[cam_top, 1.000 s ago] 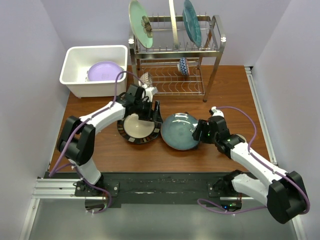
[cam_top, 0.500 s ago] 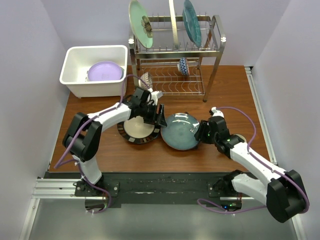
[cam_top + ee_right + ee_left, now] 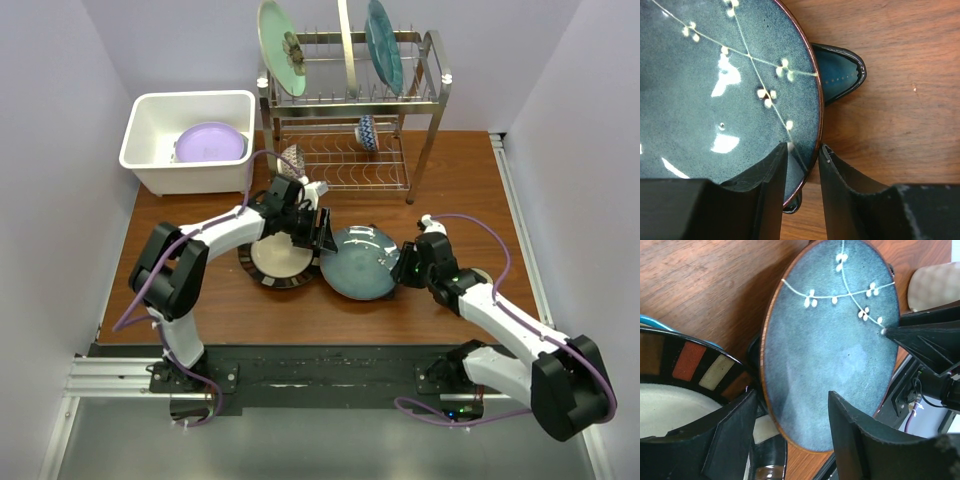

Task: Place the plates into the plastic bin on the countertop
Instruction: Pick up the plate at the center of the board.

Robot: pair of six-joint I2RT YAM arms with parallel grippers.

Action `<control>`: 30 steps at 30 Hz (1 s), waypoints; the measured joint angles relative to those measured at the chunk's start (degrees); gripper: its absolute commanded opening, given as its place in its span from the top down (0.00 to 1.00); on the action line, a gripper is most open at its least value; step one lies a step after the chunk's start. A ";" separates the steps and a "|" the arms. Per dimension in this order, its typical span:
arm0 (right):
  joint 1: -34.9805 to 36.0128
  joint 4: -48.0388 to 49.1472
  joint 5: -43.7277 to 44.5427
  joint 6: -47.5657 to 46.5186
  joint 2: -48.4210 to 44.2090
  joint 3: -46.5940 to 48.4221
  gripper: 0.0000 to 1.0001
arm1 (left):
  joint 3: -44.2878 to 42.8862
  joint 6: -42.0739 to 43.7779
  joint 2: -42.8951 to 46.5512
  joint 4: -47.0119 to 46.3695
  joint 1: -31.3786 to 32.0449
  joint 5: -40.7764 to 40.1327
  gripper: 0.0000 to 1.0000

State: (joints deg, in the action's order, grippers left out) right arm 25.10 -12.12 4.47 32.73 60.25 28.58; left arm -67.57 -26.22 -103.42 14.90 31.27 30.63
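Observation:
A blue-grey round plate (image 3: 360,265) with a white blossom branch lies mid-table, partly over a dark blue star-shaped plate (image 3: 837,70). My right gripper (image 3: 403,265) is shut on the round plate's right rim, one finger on its face and one outside it, as the right wrist view (image 3: 802,150) shows. My left gripper (image 3: 318,232) is open, its fingers either side of that plate's left rim (image 3: 795,440). The black-striped plate with a cream centre (image 3: 278,262) sits just to the left. The white plastic bin (image 3: 140,110) at back left holds a lavender plate (image 3: 210,143).
A steel wire dish rack (image 3: 430,100) stands at the back. It holds a pale green flower plate (image 3: 283,45), a teal plate (image 3: 384,42) and two small bowls (image 3: 367,130) on its lower tier. Lilac walls close in both sides.
My left gripper has moved right, from over the striped plate to the blue-grey plate's left rim. The right gripper and the plate have barely moved.

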 measured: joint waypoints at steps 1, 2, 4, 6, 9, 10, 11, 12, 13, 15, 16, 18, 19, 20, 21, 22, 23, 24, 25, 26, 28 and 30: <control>0.00 0.15 -0.22 0.02 0.17 0.00 0.68 | 0.00 -0.07 -0.11 -0.22 0.00 0.20 0.38; 0.00 0.31 -0.55 0.00 0.24 0.00 0.69 | 0.00 -0.20 -0.17 -0.33 0.00 0.33 0.38; 0.02 0.70 -1.22 -0.07 0.26 -0.26 0.70 | 0.00 -0.22 -0.31 -0.42 0.00 0.59 0.39; 0.00 1.27 -1.51 -0.09 0.31 -0.61 0.71 | 0.00 -0.22 -0.35 -0.50 0.00 0.74 0.39; -0.07 2.14 -2.27 -0.17 0.74 -0.83 0.74 | 0.00 -0.22 -0.37 -0.44 0.00 0.74 0.40; -0.11 2.47 -2.54 -0.17 0.94 -0.87 0.75 | 0.00 -0.22 -0.37 -0.42 0.00 0.74 0.40; -0.11 2.75 -2.73 -0.20 1.18 -0.90 0.75 | 0.00 -0.20 -0.37 -0.39 0.00 0.72 0.40; -0.15 3.04 -2.93 -0.28 1.33 -0.90 0.75 | 0.00 -0.20 -0.37 -0.35 0.00 0.70 0.41; -0.17 3.21 -3.13 -0.37 1.46 -0.92 0.76 | 0.00 -0.20 -0.37 -0.31 -0.02 0.70 0.41; -0.31 3.56 -3.58 -0.46 1.64 -0.94 0.76 | 0.00 -0.20 -0.37 -0.26 -0.07 0.68 0.41; -0.42 3.67 -3.82 -0.57 1.70 -0.96 0.76 | 0.00 -0.20 -0.37 -0.24 -0.09 0.68 0.41; -0.44 3.93 -4.07 -0.81 1.70 -1.05 0.76 | 0.00 -0.20 -0.37 -0.24 -0.11 0.68 0.42; -0.44 4.13 -4.20 -0.81 1.70 -1.18 0.76 | 0.02 -0.20 -0.37 -0.22 -0.13 0.70 0.42; -0.44 4.37 -4.28 -0.85 1.70 -1.29 0.76 | 0.02 -0.20 -0.37 -0.24 -0.13 0.70 0.42; -0.46 4.50 -4.44 -0.87 1.70 -1.36 0.77 | 0.02 -0.17 -0.37 -0.24 -0.15 0.72 0.42; -0.50 4.76 -4.66 -0.87 1.70 -1.46 0.77 | 0.04 -0.17 -0.37 -0.26 -0.17 0.81 0.42; -0.52 4.96 -4.87 -0.94 1.70 -1.55 0.77 | 0.11 -0.17 -0.37 -0.28 -0.24 0.90 0.42; -0.55 5.11 -5.11 -1.01 1.70 -1.62 0.77 | 0.24 -0.17 -0.37 -0.44 -0.31 1.05 0.42; -0.59 5.25 -5.38 -1.16 1.70 -1.64 0.77 | 0.37 -0.17 -0.37 -0.55 -0.42 1.31 0.42; -0.63 5.31 -5.49 -1.27 1.70 -1.66 0.77 | 0.50 -0.20 -0.37 -0.66 -0.50 1.51 0.42; -0.70 5.49 -5.73 -1.51 1.64 -1.70 0.77 | 0.68 -0.20 -0.37 -0.81 -0.66 2.01 0.42; -0.76 5.57 -5.92 -1.79 1.57 -1.73 0.77 | 0.74 -0.20 -0.37 -0.87 -0.74 2.25 0.42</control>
State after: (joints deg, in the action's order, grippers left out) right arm 24.34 -6.55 -1.45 30.94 61.82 26.85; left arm -66.83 -26.41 -103.79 14.02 30.52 32.88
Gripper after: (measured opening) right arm 0.252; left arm 0.582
